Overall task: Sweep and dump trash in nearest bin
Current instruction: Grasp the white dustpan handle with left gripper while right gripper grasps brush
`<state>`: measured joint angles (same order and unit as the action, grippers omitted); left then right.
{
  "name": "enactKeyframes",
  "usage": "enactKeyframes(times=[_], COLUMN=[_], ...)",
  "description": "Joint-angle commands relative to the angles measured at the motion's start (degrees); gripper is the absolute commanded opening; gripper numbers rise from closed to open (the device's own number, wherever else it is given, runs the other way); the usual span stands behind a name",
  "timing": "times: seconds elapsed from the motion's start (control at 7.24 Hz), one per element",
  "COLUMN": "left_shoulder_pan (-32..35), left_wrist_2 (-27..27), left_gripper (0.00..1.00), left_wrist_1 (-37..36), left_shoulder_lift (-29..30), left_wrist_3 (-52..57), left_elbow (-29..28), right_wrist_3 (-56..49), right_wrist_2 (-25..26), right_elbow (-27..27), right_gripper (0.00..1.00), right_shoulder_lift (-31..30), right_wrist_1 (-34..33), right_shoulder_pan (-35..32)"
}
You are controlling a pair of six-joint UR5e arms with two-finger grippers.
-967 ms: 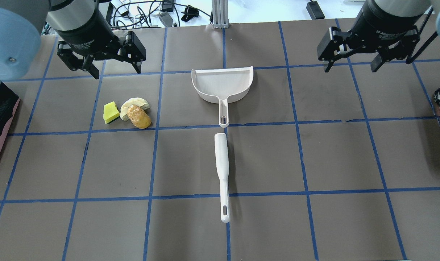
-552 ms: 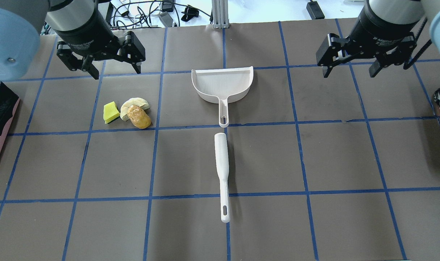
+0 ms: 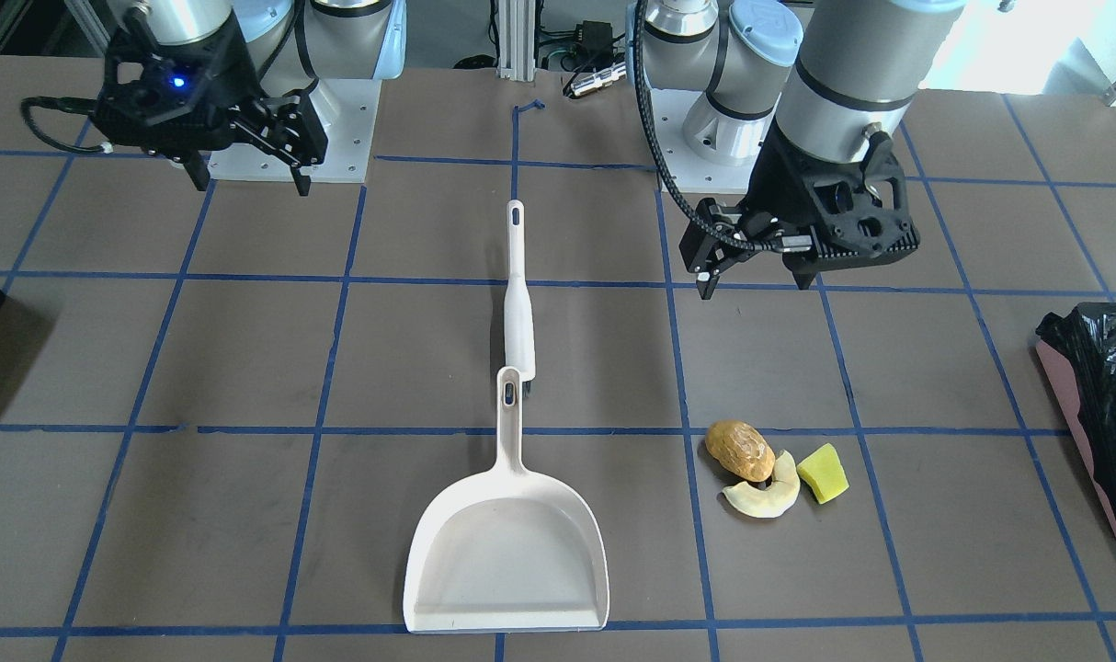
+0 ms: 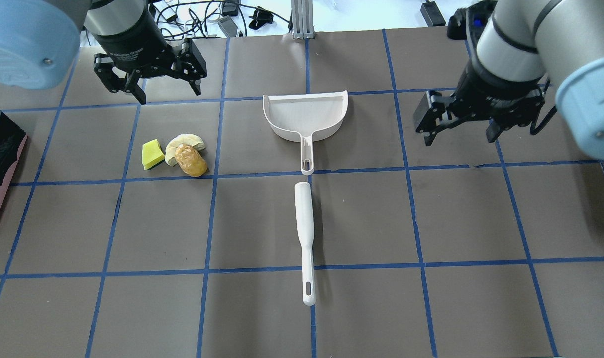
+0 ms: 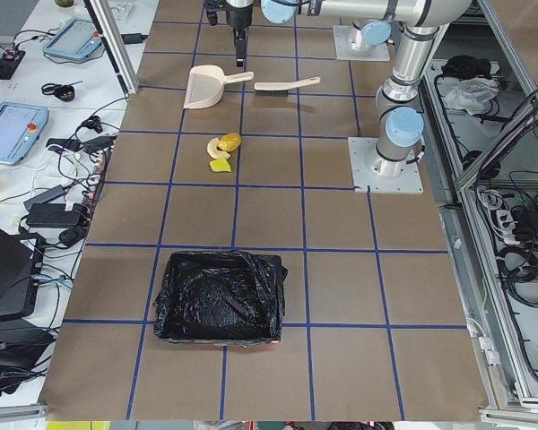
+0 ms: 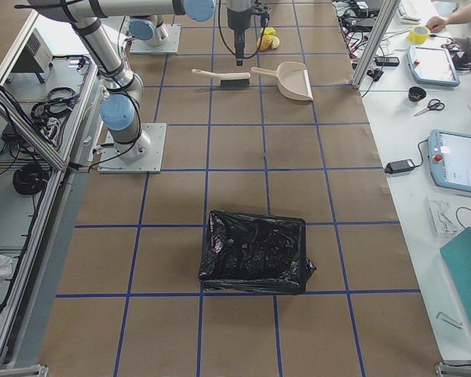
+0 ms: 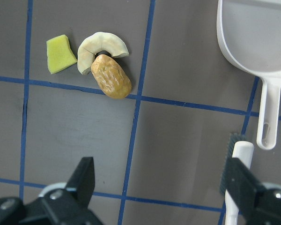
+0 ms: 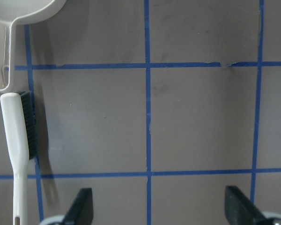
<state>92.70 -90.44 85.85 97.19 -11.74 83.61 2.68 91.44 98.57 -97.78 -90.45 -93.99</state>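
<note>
**Both hands wide, scraps loose on the left of the bench**

Nearest the robot, the white brush (image 4: 304, 223) lies flat at the middle of the bench (image 4: 361, 308). Its handle points toward the robot and its head is close to the handle tip of the white dustpan (image 4: 306, 114), whose scoop shows bare plastic.

Left of the dustpan handle sits the trash. The brown lump (image 4: 191, 160) touches the curved rind (image 4: 182, 142), and the yellow-green wedge (image 4: 152, 153) is just beside the rind.

The left hand (image 4: 168, 94) hovers above that side, jaws spread wide and holding nothing. The right hand (image 4: 458, 139) is spread just as wide over bare bench to the right of the dustpan.

Open bench runs from the scraps to the left bin (image 5: 220, 296) at the left end, whose black bag shows only crinkled plastic. Another bagged bin (image 6: 255, 251) stands at the right end.
</note>
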Motion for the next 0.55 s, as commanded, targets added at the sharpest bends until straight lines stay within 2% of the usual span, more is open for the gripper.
enactKeyframes(times=[0.0,0.28,0.41], left_shoulder_pan=[1.9,7.6,10.7], left_wrist_2=[0.7,0.5,0.3], left_gripper=[1.0,1.0,1.0], left_wrist_1=[-2.3,-4.8,-5.1], left_shoulder_lift=[7.0,13.5,15.7], left_wrist_3=[-3.3,-5.7,-5.8], left_elbow=[-3.5,-6.4,-7.4], right_wrist_3=[4.9,13.8,15.6], right_wrist_2=[-0.7,-4.7,-4.8], right_elbow=[5.3,10.5,13.5], right_gripper=[1.0,1.0,1.0], right_shoulder_lift=[0.9,4.2,4.8], right_wrist_1=[-1.7,-8.4,-10.9], right_shoulder_pan=[-10.2,-19.6,-23.6])
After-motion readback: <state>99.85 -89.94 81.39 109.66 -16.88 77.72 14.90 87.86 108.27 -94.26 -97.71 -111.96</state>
